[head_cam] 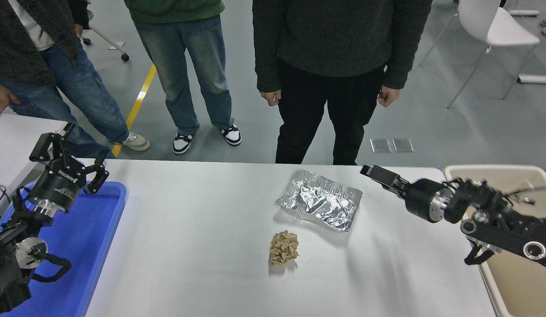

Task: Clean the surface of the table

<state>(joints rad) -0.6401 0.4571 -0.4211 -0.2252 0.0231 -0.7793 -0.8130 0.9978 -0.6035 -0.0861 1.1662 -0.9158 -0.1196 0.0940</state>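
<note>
Nothing is cleared yet: the white table surface (pixel 189 246) filling the lower frame carries a crumpled foil tray (pixel 319 200) and brown paper wad (pixel 284 248) at centre, while the right gripper (pixel 378 175), jaw state unclear, reaches from the right edge and the left gripper (pixel 68 147) sits open-jawed at lower left.

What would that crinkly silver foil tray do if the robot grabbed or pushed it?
The foil tray looks thin and already dented, so it would probably crumple further under the right gripper. It seems empty, so likely very light. Pushed, it might slide easily across the smooth table surface rather than tip.

The left pincer (pixel 67 147) body reads "ROBOTIQ".
</note>
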